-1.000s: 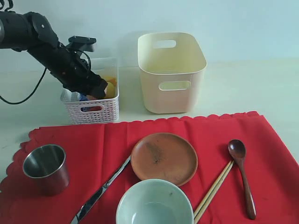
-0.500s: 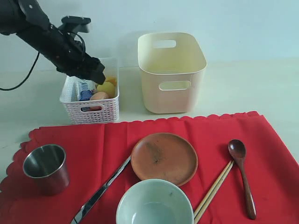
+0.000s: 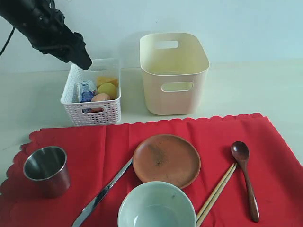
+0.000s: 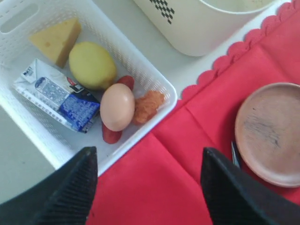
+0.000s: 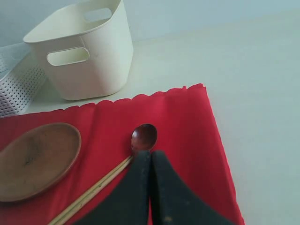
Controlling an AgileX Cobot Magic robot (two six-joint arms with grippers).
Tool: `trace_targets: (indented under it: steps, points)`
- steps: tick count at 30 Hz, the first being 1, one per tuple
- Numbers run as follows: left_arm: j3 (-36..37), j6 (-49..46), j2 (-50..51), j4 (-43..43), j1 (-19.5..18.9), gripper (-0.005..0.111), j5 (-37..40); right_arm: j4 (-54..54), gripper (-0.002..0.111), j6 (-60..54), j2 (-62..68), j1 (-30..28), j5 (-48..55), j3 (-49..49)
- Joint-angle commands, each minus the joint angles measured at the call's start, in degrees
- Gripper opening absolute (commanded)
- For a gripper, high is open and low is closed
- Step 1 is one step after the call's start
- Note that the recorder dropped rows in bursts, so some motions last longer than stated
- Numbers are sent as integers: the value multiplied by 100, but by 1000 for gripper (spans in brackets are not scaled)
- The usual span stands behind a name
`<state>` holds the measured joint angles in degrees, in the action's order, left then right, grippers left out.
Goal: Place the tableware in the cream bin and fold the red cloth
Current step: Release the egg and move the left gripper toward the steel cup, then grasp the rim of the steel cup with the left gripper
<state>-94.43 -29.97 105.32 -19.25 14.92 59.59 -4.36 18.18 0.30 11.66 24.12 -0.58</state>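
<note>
Hovering above white basket (image 3: 93,114), left gripper (image 4: 149,186) jaws wide, empty; right gripper (image 5: 150,157) jaws pressed together. Next, straddle near-left steel cup (image 3: 46,169) rim, pinch firmly.

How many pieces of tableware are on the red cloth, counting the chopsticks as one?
6: steel cup far left, knife beside it, brown plate centre, green bowl nearest the camera, chopsticks and spoon on the right.

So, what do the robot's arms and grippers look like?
The left arm is matt black, built of bulky rounded segments, with a thin black cable running from it. The left gripper has wide black fingers with a finely dotted texture. The right gripper has smooth black fingers narrowing to rounded tips. No markings show.
</note>
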Motion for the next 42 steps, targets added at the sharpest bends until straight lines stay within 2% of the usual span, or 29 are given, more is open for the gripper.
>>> trace_targets:
  steps: [1,17,34,42]
  points:
    - [76,43,-350,-89,-9,62,390,-49,0,7,-30,-28,-43,15]
    - [1588,65,-1928,-112,2,62,104,-49,0,7,-30,-28,-43,15]
    - [3138,190,-3146,-124,2,62,-205,-49,0,7,-30,-28,-141,15]
    - [4438,195,-3584,-160,2,62,-394,-49,0,7,-30,-28,-155,15]
